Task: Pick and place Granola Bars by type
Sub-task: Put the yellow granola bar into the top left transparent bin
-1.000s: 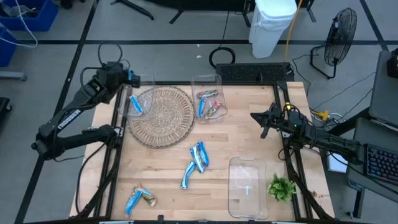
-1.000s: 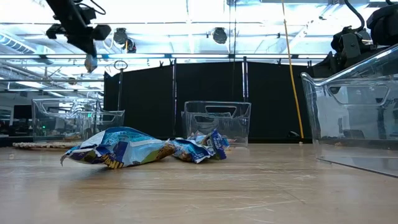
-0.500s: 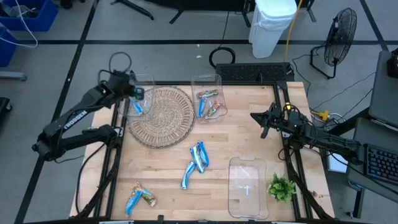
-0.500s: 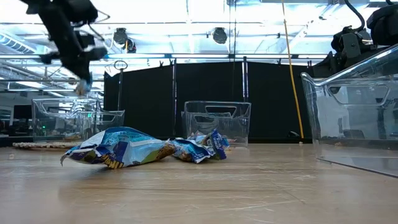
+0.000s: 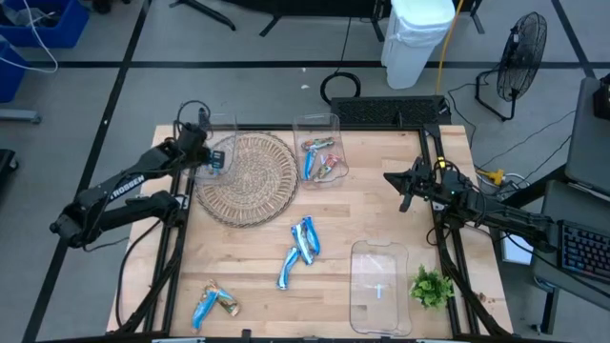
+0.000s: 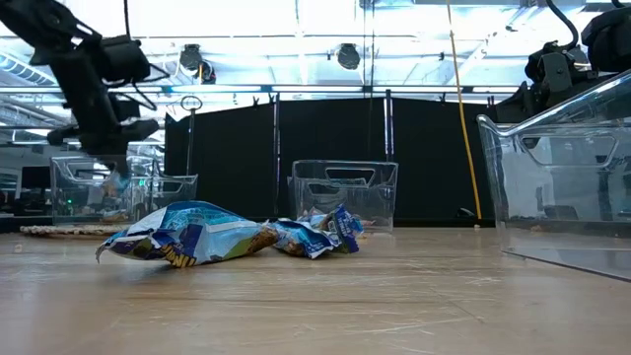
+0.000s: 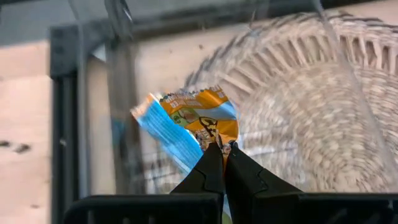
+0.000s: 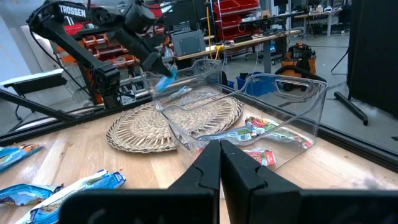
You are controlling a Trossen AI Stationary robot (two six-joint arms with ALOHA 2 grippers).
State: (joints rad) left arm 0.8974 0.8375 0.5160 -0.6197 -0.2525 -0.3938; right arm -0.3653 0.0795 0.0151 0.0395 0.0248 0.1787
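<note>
From above, we see the left gripper at the far left corner of the pale wooden bench, over the clear plastic bin that overlaps the round woven wicker mat. Its jaws are closed on a blue-and-white wrapped granola bar. The right gripper waits near the right edge, jaws shut and empty. A second clear bin at the far edge holds mixed bars; three blue bars lie mid-bench, two more near the front left corner, with an empty clear tray and a green leafy sprig at the front right.

At bench level, we see the left arm hanging above the far-left bin, and the crumpled blue wrappers close to the lens.

Through the left wrist, the held bar dangles by one end from the pinched jaws, inside the bin's walls.

From the right wrist, that bar hangs over the bin.

To place it well, we would lower it past the rim and release it clear of the walls.
</note>
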